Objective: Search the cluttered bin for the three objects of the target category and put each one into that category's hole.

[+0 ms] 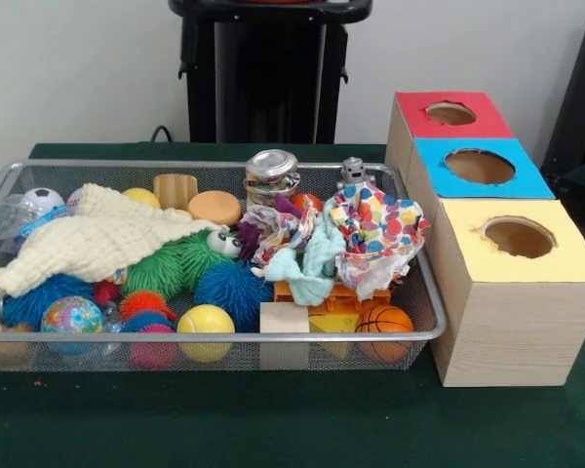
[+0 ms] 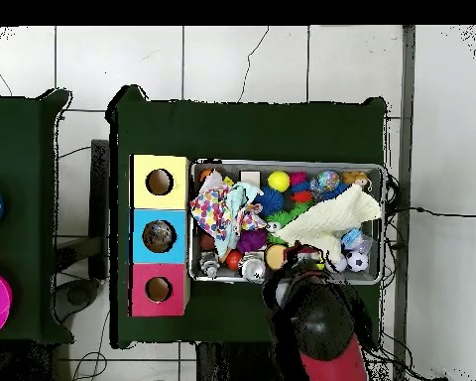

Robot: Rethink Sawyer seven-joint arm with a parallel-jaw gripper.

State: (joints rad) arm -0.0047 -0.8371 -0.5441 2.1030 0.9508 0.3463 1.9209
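The wire mesh bin sits on the green table, full of toys; it also shows in the overhead view. One see-through bottle with a blue label lies at the bin's left end, partly under a white cloth; in the overhead view the bottle lies by a soccer ball. The other bottles are hidden. The red-faced hole is the farthest of three boxes; it also shows in the overhead view. Both views show the arm, and its dark end, the gripper, hangs over the bin's edge nearest the base.
A blue-faced hole and a yellow-faced hole stand beside the red one. A shiny metal can, a spotted cloth, fuzzy balls, a yellow ball and a small basketball fill the bin.
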